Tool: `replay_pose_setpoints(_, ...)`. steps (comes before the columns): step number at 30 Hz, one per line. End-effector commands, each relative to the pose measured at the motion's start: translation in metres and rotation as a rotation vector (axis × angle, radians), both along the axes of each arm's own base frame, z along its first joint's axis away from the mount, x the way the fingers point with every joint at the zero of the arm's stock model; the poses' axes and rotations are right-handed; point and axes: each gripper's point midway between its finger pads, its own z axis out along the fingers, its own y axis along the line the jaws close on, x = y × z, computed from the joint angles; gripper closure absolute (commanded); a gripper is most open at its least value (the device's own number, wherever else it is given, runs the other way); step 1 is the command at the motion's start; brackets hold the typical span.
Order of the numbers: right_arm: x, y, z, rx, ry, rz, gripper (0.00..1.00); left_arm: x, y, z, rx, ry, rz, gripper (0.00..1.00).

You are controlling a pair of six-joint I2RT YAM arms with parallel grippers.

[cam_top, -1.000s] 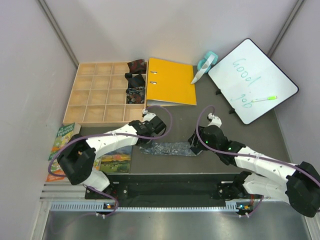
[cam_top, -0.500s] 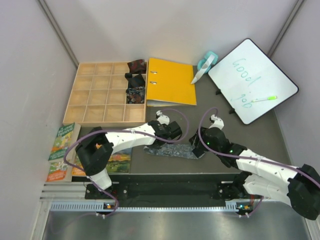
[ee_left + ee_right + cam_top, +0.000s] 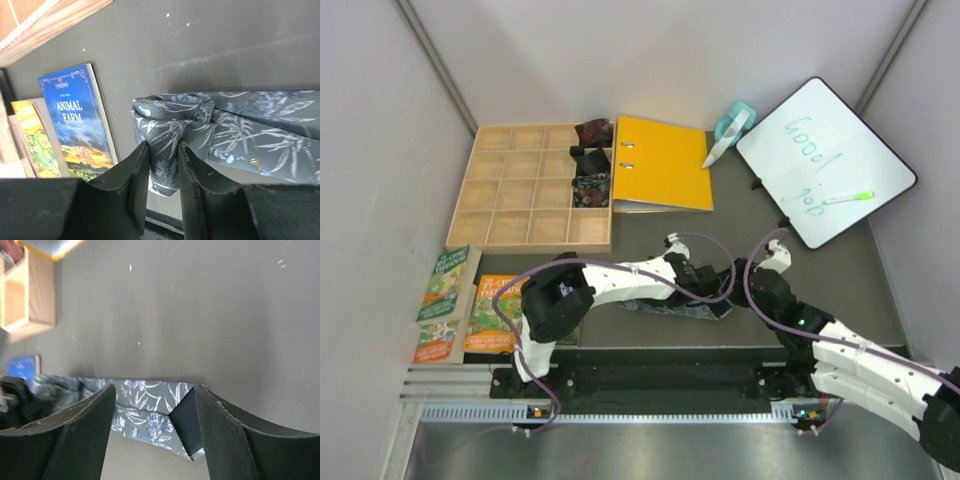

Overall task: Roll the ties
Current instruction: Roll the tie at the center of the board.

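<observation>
Books lie beside the grey tie; left pincer grips its rolled end, right pincer spread wide.

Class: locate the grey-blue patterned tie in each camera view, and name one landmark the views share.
Top external: tie lies low centre.
Left wrist: tie at centre, rolled end pinched in left gripper.
Right wrist: tie flat, lower middle, below open right gripper.
Shared landmark: wooden tray, upper left in each.

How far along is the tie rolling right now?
Done: three small rolls sit in the wooden tray. In hand: the left gripper pinches the rolled end of the grey-blue tie; the right gripper is open over its flat end. Left: most of it lies unrolled.
</observation>
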Motion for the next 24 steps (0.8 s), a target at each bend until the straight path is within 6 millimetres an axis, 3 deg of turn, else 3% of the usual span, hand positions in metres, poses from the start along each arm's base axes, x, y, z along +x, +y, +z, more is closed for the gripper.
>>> replay_pose_setpoints(1,0.004,-0.018,0.007,0.042,-0.047,-0.112,0.33,-0.004,-0.008,0.0,0.051,-0.026,0.004,0.68)
replay_pose_setpoints(14,0.001,-0.027,0.013,0.101,-0.109,-0.137,0.26,-0.01,-0.054,-0.026,-0.054,0.061,-0.046,0.66)
replay_pose_setpoints(24,0.001,-0.024,0.013,0.093,-0.103,-0.122,0.26,-0.013,-0.085,-0.032,-0.194,0.102,-0.065,0.63)
